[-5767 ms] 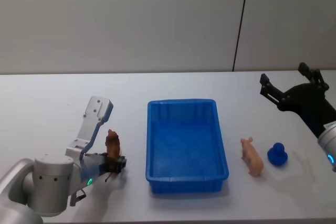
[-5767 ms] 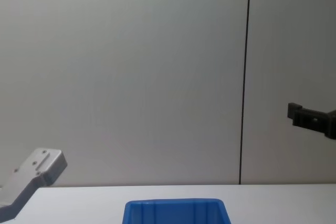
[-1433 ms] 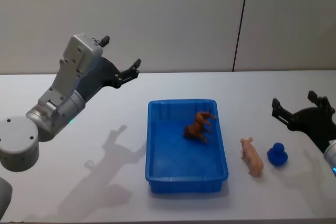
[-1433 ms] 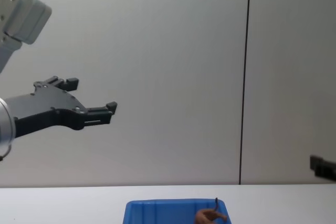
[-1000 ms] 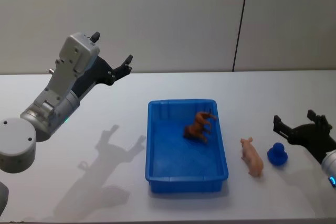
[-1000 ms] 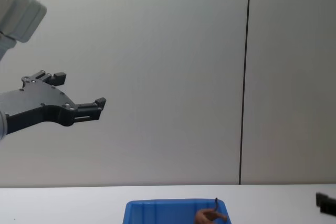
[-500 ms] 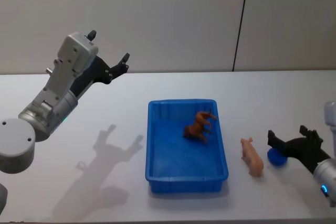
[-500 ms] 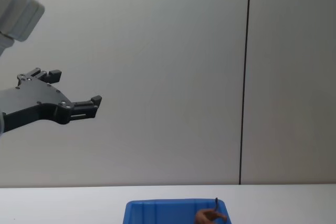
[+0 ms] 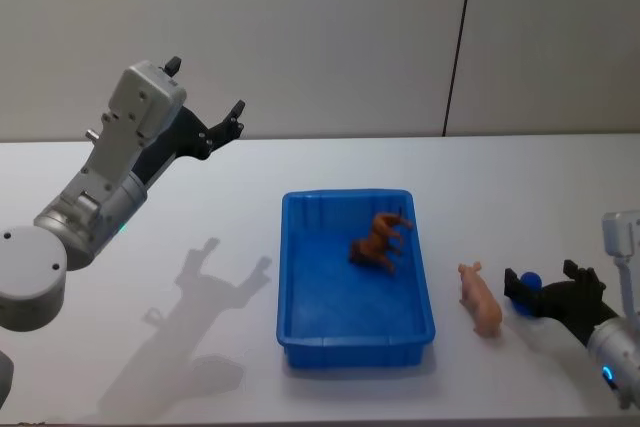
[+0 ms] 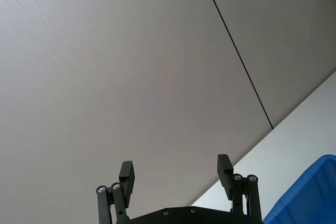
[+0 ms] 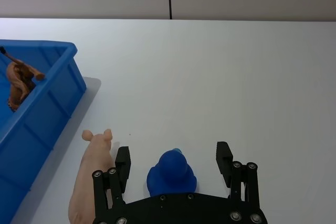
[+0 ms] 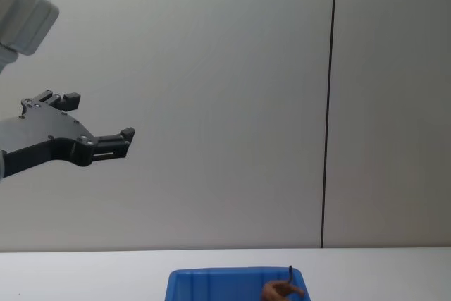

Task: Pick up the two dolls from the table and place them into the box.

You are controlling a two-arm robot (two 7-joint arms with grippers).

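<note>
1 brown doll lies in the box; the pink doll lies on the table just beside it. The right gripper, fingers spread, straddles a half-hidden blue duck. The left gripper hangs raised, fingers apart.

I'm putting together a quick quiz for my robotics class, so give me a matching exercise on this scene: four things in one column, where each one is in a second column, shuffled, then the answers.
1. brown doll
2. pink pig
3. small blue toy
4. left gripper

A. on the table, just right of the blue box
B. raised over the table's left side, open
C. lying inside the blue box
D. between the right gripper's open fingers

Pairs: 1-C, 2-A, 3-D, 4-B
</note>
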